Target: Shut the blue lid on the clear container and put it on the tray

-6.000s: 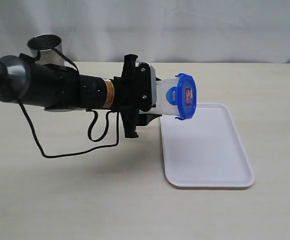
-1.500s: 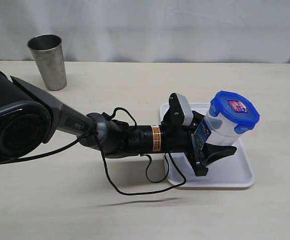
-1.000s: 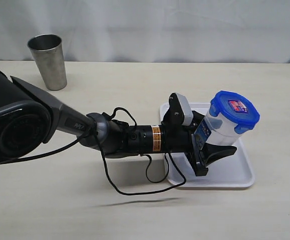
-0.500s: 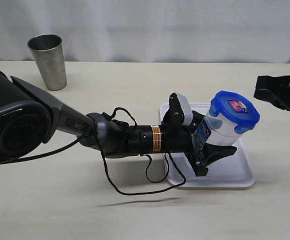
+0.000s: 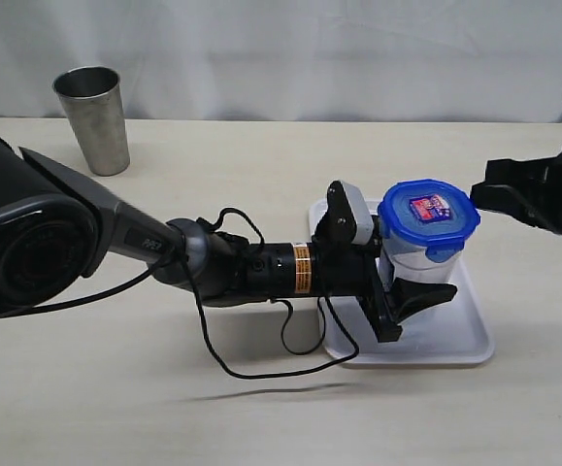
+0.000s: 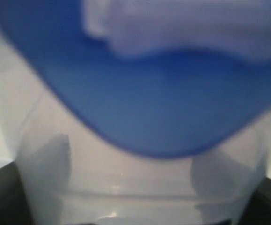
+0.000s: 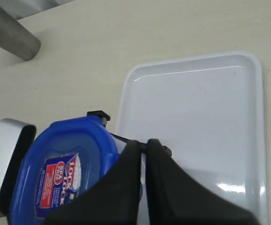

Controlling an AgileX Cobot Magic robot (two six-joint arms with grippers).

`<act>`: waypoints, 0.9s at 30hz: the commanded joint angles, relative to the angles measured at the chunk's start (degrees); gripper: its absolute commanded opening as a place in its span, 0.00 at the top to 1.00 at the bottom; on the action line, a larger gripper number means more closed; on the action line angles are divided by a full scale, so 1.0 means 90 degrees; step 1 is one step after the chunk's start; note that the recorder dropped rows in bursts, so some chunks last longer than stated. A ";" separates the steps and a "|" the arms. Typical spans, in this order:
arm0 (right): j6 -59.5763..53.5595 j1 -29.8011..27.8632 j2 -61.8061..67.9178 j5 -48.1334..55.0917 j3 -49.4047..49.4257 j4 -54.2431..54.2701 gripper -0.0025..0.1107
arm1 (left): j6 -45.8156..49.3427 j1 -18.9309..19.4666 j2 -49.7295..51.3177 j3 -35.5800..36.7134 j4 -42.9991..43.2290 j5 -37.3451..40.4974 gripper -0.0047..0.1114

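Note:
The clear container (image 5: 410, 264) stands upright on the white tray (image 5: 458, 335), with the blue lid (image 5: 423, 216) on top of it and the lid's sticker facing up. My left gripper (image 5: 407, 277) reaches in from the left and is shut on the container's body, one finger in front and one behind. The left wrist view is a blur filled by the container (image 6: 140, 187) and a tab of the lid (image 6: 163, 93). My right gripper (image 5: 482, 191) is shut and empty, close to the lid's right edge. In the right wrist view the gripper (image 7: 144, 144) overlaps the lid (image 7: 65, 168) above the tray (image 7: 205, 108); I cannot tell whether it touches the lid.
A tapered steel cup (image 5: 93, 116) stands at the back left of the table, also in the right wrist view (image 7: 9, 33). The left arm and its loose black cable (image 5: 261, 364) lie across the middle of the table.
The container has gone from tilted to upright on the tray, so the lid faces up. The right gripper has come in from the right edge toward the lid.

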 commanded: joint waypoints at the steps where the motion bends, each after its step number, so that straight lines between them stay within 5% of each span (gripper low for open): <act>1: -0.0168 0.0000 -0.0015 0.0206 0.0023 -0.0008 0.94 | -0.0024 0.0010 -0.0012 -0.0020 -0.0105 -0.0045 0.96; 14: -0.0057 0.0000 -0.0654 -0.0169 -0.0393 -0.0008 0.94 | -0.0024 0.0010 -0.0012 -0.0020 -0.0083 0.0294 0.96; 21: 0.0048 0.0000 -0.1061 0.1130 -0.0127 -0.0182 0.94 | -0.0024 0.0010 -0.0012 -0.0020 -0.0096 0.0471 0.96; 27: -0.0024 0.0000 -0.1048 0.0428 0.0332 -0.0150 0.94 | -0.0024 0.0010 -0.0012 -0.0020 -0.0079 0.0483 0.96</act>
